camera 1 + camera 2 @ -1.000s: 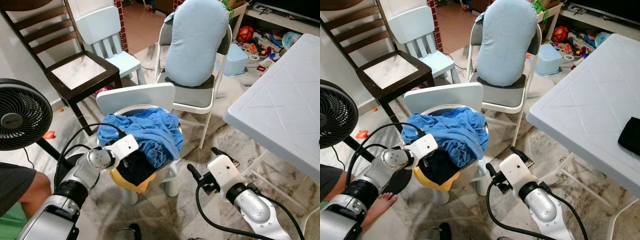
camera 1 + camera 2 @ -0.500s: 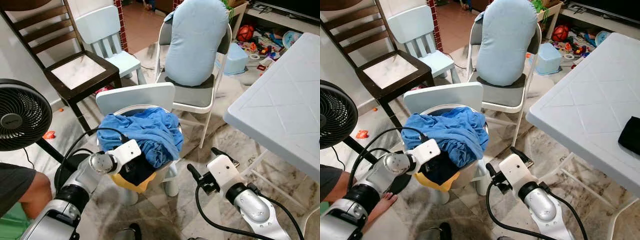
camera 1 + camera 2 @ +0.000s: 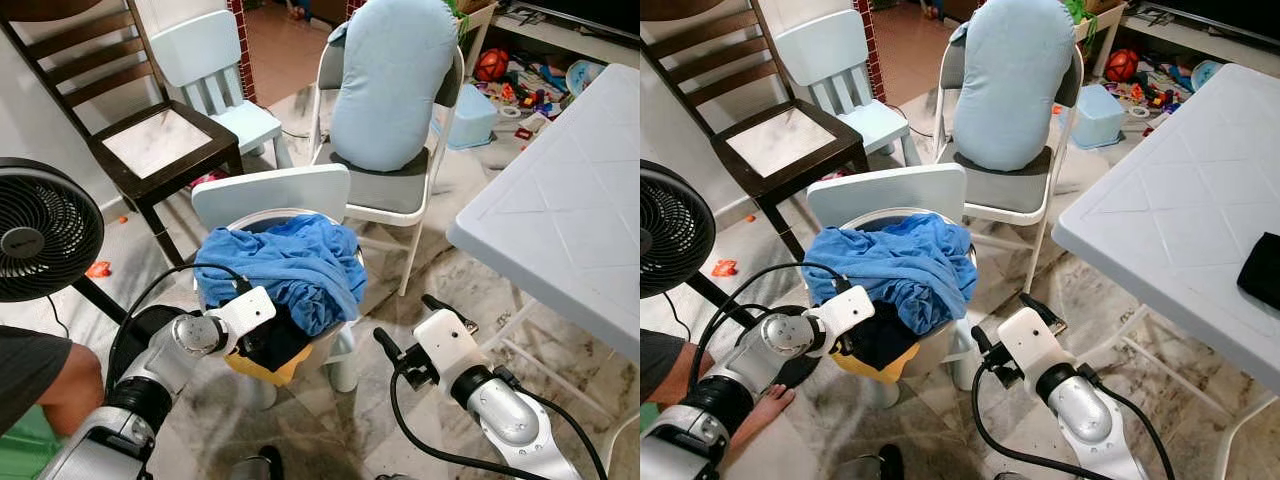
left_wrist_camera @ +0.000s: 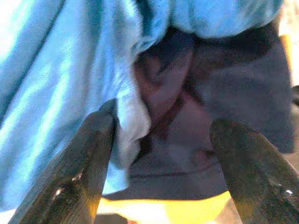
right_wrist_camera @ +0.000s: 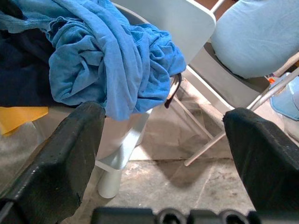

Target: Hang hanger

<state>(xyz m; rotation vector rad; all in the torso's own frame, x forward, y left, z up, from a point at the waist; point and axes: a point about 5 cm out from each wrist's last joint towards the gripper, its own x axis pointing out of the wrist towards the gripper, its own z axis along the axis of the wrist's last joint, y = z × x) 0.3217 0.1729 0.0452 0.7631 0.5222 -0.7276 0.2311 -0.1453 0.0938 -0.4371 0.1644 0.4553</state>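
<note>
1. Where the view begins nearest the robot, the right gripper (image 3: 410, 330) is held at about table-top height over the marble floor (image 3: 400, 440), beside the small white chair (image 3: 270, 195); its two black fingers (image 5: 60, 158) are spread wide in the right wrist view, with nothing between them.
2. At about the same depth, the left gripper (image 4: 159, 154) is pushed into the front of the laundry pile on that chair. Its fingers are parted in the left wrist view, one touching a fold of the blue garment (image 3: 285, 265), the other against the dark navy cloth (image 4: 233, 93); nothing is clamped.
3. Under the navy cloth a yellow piece (image 3: 260, 367) is seen at the seat's front edge.
4. On the far side of the pile, a thin dark curved piece (image 5: 174, 88) is seen poking out from under the blue folds; this is judged to be the hanger, though too little is exposed to be sure.
5. Beyond stand a folding chair (image 3: 395, 195) with a pale blue cushion (image 3: 390, 80), a white table (image 3: 560, 200) and a dark wooden chair (image 3: 150, 140).
6. The task is judged barely begun: no hanger is held, and finding, lifting and hanging it all remain.
</note>
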